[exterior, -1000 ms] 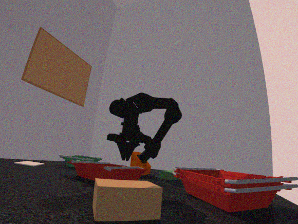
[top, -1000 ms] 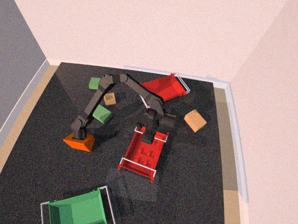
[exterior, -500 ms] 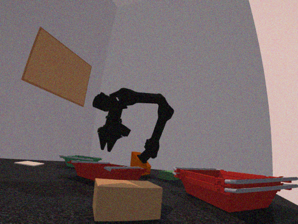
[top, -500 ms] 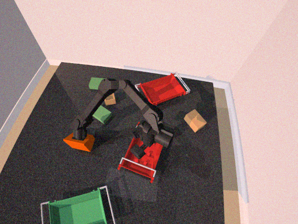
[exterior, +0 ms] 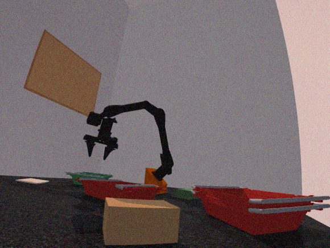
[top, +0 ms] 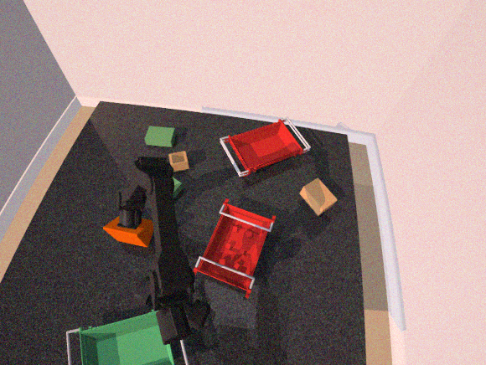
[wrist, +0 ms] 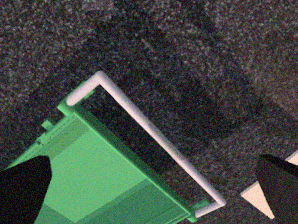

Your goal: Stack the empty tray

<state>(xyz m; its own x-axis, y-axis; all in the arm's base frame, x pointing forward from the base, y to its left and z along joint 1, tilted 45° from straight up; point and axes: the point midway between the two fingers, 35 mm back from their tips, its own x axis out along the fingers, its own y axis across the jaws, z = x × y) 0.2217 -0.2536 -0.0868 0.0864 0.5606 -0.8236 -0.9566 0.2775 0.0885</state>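
The loaded red tray [top: 215, 240] [exterior: 119, 191] stands mid-table with small blocks on its floor. Its far bar [top: 246, 221] and near bar [top: 226, 268] both lie across its top, one near each end. A green tray [top: 121, 326] [exterior: 75, 181] [wrist: 131, 163] stands at the front left, and no blocks show in it. One green-tray bar [top: 184, 352] [wrist: 160, 138] sticks out beyond its end; the other bar [top: 69, 347] does too. My gripper [exterior: 97, 157] [wrist: 154, 165] is open and empty, high above the table and over this bar end of the green tray.
Another red tray [top: 268, 146] [exterior: 256, 216] with bars swung out stands at the back. A wooden box [top: 318, 197] [exterior: 140, 223], a smaller wooden box [top: 178, 161] and a green block [top: 160, 136] stand around. A pale flat piece [exterior: 32, 181] lies beyond the green tray.
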